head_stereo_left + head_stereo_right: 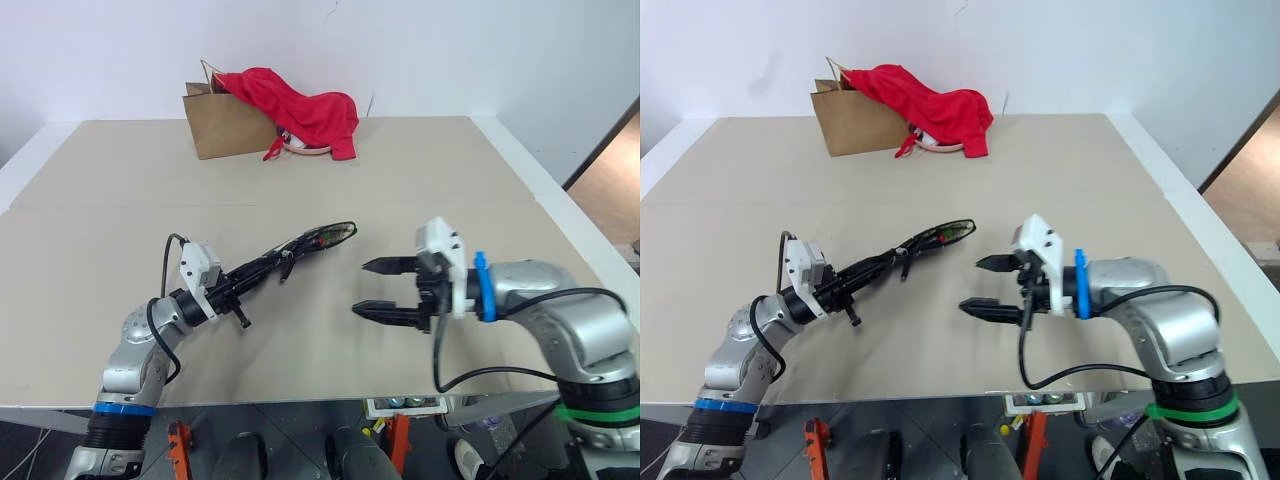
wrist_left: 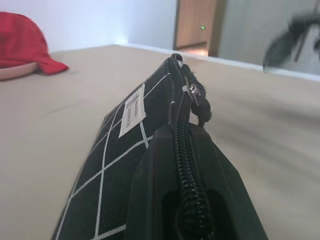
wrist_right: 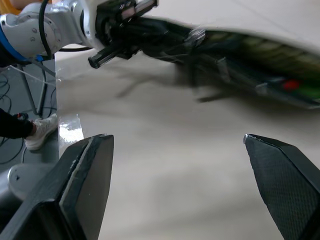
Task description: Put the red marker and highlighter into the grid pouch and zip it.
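Observation:
The grid pouch, black with white lines and a small white label, hangs edge-on just above the table. My left gripper is shut on its near end, one finger on each side of the zipper. The far end gapes open. Inside that mouth I see a lime-green glimpse of the highlighter and a red spot of the red marker. The zipper pull cord dangles midway along. My right gripper is open and holds nothing, a short way right of the mouth, pointing toward it.
A brown paper bag stands at the back of the beige table, with a red cloth draped over it and spilling to its right. The table's front edge runs just below both arms.

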Robot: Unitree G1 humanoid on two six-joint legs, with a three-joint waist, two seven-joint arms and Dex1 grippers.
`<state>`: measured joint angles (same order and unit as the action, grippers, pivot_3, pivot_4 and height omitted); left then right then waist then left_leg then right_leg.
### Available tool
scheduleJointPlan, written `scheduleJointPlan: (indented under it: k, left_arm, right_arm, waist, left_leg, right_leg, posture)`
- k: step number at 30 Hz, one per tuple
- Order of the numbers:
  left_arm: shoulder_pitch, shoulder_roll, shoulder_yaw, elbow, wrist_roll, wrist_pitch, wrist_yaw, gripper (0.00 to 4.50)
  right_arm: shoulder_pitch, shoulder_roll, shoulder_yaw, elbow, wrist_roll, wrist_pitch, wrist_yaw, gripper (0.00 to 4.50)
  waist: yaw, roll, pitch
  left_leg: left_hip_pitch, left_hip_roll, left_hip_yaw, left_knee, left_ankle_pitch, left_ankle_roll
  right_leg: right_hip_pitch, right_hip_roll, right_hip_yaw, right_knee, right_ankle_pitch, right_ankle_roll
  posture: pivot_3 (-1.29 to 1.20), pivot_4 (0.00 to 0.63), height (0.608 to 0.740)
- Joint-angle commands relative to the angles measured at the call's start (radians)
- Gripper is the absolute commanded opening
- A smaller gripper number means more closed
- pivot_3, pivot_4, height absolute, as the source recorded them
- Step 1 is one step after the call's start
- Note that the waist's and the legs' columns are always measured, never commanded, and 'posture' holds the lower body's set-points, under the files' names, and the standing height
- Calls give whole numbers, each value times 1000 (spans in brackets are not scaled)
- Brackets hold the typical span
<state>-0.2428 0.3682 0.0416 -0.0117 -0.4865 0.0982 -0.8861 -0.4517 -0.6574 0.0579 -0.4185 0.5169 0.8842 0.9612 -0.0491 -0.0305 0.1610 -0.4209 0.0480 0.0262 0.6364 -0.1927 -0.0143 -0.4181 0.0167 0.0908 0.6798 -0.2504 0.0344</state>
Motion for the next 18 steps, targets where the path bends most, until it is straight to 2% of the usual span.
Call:
scheduleJointPlan:
  k: [1,4,9,16,18]
  left_arm:
    - [-24,-6,23,-25,-24,15,16,0]
    - [-33,-13,21,-32,-31,28,23,0]
    - [-39,-17,19,-41,-38,39,28,0]
    - [-28,-15,19,-57,-39,41,30,0]
    - [-25,-13,18,-60,-37,41,29,0]
  right_arm:
    - [-82,89,77,41,-61,15,-135,4476]
    - [-164,188,140,138,-116,32,-228,4476]
    - [-258,291,180,241,-151,25,-290,4476]
    - [-290,337,187,288,-169,7,-298,4476]
    - [-298,348,182,299,-172,4,-302,3927]
  waist:
    - [-1,0,0]
    - [-1,0,0]
    - [4,0,0]
    - [3,0,0]
    - [2,0,0]
  left_leg:
    - [0,0,0,0,0,0]
    - [0,0,1,0,0,0]
    - [-4,-1,0,-1,0,-1]
    - [-6,-2,0,-1,-1,-1]
    - [-6,-2,0,-1,-1,-1]
  right_leg:
    - [0,0,1,0,0,0]
    - [-1,0,2,0,0,0]
    - [-2,-1,0,0,-1,1]
    - [-4,-2,0,-1,-1,0]
    - [-4,-2,0,-1,-1,1]
  posture:
    - [0,150,740]
    - [0,150,740]
    - [0,150,740]
    - [0,150,740]
    - [0,150,740]
